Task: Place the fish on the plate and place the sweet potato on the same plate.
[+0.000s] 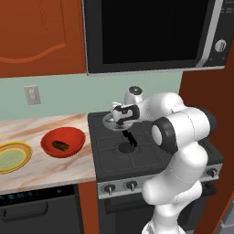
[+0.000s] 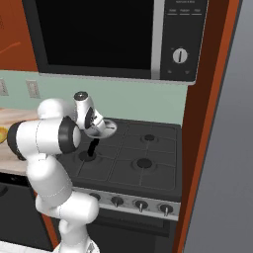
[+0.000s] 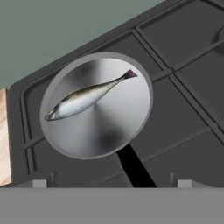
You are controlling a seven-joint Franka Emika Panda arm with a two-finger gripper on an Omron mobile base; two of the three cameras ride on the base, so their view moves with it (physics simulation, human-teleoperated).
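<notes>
On the counter at left the plate (image 1: 13, 157) waits bare, beside a red bowl (image 1: 63, 142) holding the sweet potato (image 1: 60, 146). Over the stove (image 1: 137, 157), the gripper (image 1: 120, 114) hangs with fingers spread wide and empty above a pan (image 3: 97, 105) where the fish (image 3: 85, 96) lies, apparently lined up to grasp it.
</notes>
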